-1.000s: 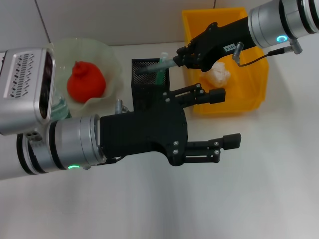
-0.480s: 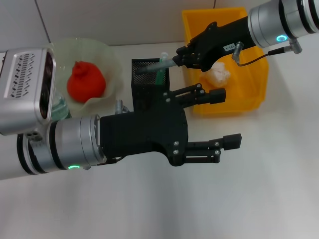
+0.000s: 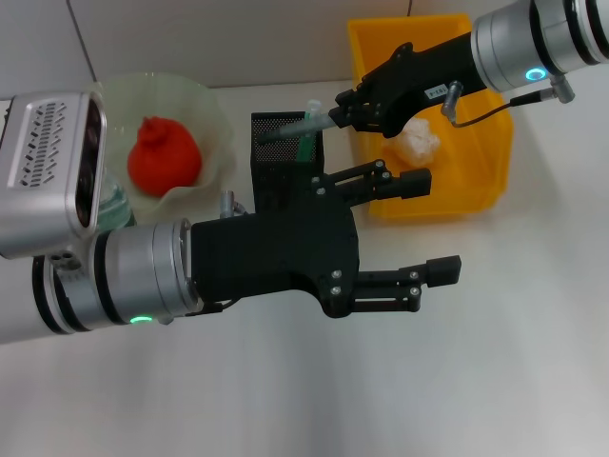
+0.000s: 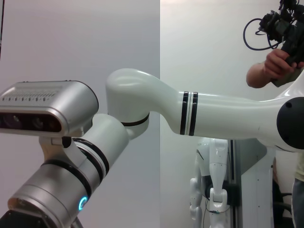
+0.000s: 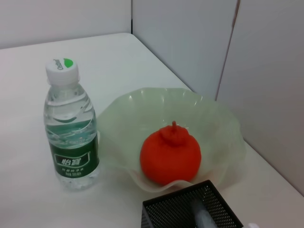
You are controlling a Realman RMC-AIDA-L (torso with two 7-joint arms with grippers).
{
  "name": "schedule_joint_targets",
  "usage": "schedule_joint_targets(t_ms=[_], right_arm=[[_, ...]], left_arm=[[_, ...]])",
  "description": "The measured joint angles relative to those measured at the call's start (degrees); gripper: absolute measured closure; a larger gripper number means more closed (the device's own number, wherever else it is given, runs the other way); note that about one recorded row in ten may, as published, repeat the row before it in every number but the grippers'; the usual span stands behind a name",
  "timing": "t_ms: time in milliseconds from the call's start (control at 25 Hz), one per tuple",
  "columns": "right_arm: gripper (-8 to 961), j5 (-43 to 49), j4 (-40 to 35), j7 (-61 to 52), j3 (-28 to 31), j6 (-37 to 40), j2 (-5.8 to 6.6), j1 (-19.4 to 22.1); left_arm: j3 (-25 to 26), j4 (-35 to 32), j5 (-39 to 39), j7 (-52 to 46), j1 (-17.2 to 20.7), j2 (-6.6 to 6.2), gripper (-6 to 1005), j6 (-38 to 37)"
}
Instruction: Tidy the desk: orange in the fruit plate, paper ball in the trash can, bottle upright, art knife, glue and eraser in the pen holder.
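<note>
reaching in from the far right, the right gripper (image 3: pixel 335 116) is pinched on a pale green stick, probably the glue (image 3: pixel 297 125), though it is hard to make out. the stick lies tilted across the open top of the black mesh pen holder (image 3: pixel 276 162), its far end over the holder. just beside the gripper stands the yellow trash can (image 3: pixel 476 181), with the white paper ball (image 3: pixel 419 143) inside it. the left gripper (image 3: pixel 423 228) hangs in front of the holder, above the white desk (image 3: pixel 495 381), its fingers spread wide and holding nothing. left of the holder, the orange (image 5: pixel 171 154) sits in the pale green fruit plate (image 5: pixel 213 118). the bottle (image 5: pixel 71 126) stands upright just beside the plate.
</note>
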State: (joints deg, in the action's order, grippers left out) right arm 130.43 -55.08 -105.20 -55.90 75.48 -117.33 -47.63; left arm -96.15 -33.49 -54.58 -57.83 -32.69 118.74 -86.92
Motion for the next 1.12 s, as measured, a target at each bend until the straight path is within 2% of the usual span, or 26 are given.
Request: schedule_joint_targets(t_ms=[560, 1080, 1120], right_arm=[[804, -0.11, -0.52, -0.13, -0.24, 0.98, -0.04, -0.24], [410, -0.09, -1.58, 0.05, -0.71, 0.56, -0.2, -0.22], [402, -0.09, -1.58, 0.05, -0.71, 0.56, -0.2, -0.22]], left_arm=[[-0.09, 0.0, -0.05, 0.0, 0.0, -0.03, 184, -0.01], [-0.62, 0.0, -0.18, 0.0, -0.32, -0.16, 184, -0.09], [-0.62, 0.0, -0.18, 0.0, -0.32, -0.19, 184, -0.09]])
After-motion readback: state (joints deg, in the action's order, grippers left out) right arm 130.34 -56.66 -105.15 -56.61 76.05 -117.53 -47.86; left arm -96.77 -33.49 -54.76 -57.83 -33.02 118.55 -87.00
